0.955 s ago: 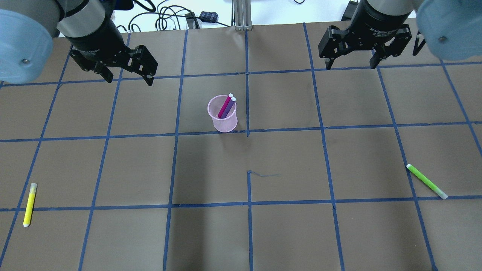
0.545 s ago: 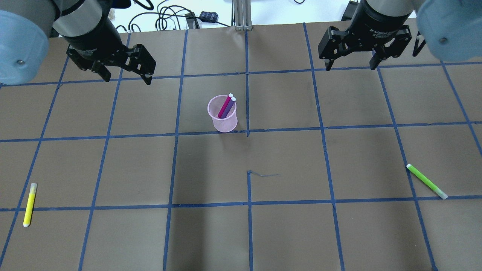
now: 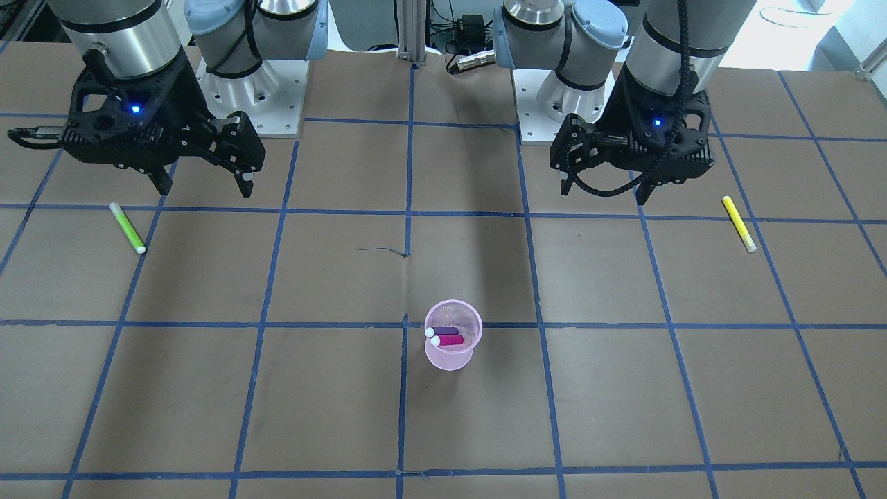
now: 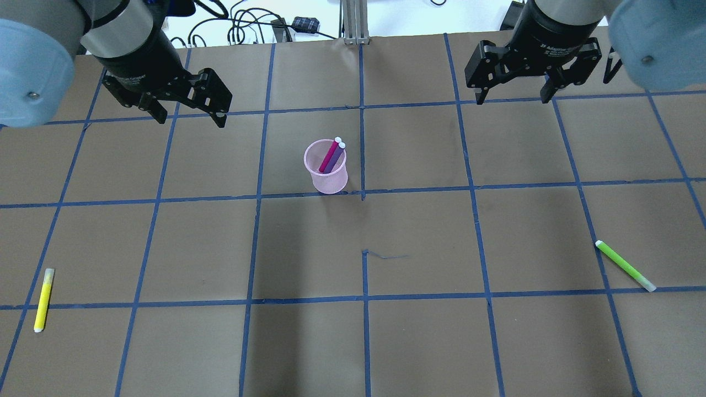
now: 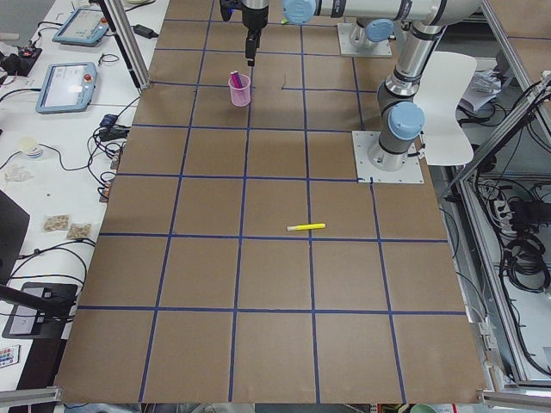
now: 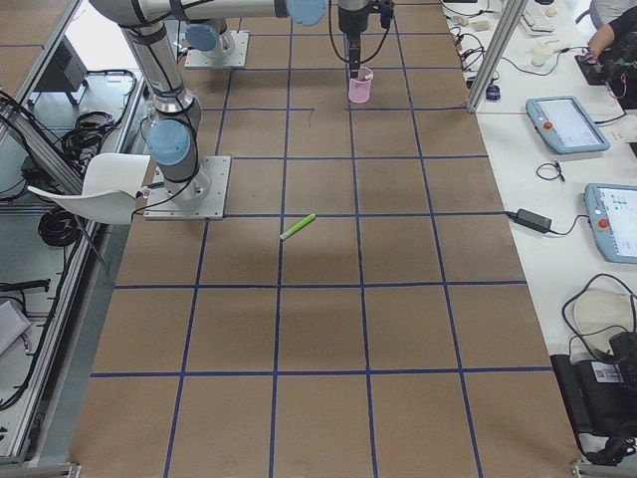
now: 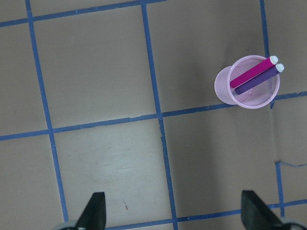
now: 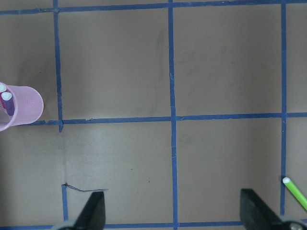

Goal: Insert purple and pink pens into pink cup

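The translucent pink cup (image 4: pixel 331 183) stands upright near the table's middle; it also shows in the front view (image 3: pixel 450 357). A pink pen (image 4: pixel 331 153) and a purple pen (image 4: pixel 336 157) lean side by side inside it, white ends up. My left gripper (image 4: pixel 191 118) is open and empty, up and to the left of the cup. My right gripper (image 4: pixel 512 99) is open and empty, far to the cup's right. The left wrist view shows the cup (image 7: pixel 221 87) with both pens in it. The right wrist view shows the cup (image 8: pixel 26 108) at its left edge.
A yellow pen (image 4: pixel 43 300) lies near the table's near left edge. A green pen (image 4: pixel 625 266) lies at the near right. Cables and a metal post sit past the table's far edge. The table has a blue tape grid.
My left gripper shifted slightly up-left and then back. My right gripper barely moved. The cup and pens have not moved.
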Controlling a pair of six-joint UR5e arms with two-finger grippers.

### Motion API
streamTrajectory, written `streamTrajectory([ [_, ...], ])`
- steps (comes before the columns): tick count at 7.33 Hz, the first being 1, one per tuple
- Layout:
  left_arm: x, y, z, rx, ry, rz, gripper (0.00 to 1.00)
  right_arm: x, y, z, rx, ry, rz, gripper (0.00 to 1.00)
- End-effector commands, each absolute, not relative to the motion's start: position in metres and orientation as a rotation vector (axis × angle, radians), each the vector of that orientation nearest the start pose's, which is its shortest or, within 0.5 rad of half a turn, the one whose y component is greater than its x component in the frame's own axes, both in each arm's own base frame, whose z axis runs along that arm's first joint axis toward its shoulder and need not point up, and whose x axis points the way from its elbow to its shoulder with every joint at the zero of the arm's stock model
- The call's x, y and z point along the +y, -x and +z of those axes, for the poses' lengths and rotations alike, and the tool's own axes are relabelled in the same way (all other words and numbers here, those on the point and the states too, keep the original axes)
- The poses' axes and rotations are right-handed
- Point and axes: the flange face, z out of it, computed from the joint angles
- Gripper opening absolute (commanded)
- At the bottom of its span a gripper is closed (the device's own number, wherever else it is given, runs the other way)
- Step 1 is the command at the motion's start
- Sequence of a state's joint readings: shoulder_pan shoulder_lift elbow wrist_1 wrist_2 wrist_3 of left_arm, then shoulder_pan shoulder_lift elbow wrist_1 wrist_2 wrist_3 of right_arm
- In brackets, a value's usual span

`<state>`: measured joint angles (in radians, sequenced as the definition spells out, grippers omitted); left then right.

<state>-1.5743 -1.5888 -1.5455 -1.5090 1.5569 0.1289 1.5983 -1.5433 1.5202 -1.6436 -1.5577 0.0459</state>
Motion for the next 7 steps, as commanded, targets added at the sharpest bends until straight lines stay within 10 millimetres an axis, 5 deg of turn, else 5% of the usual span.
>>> streamTrajectory([
  [1,-0.504,0.134,0.504,3.147,-0.200,-0.132,1.00,-0.508,-0.149,0.506,3.121,-0.021,-0.143,1.00],
  [7,-0.508,0.132,0.511,3.140,-0.195,-0.187,1.00,-0.502,-0.152,0.516,3.124,-0.002,-0.165,1.00],
])
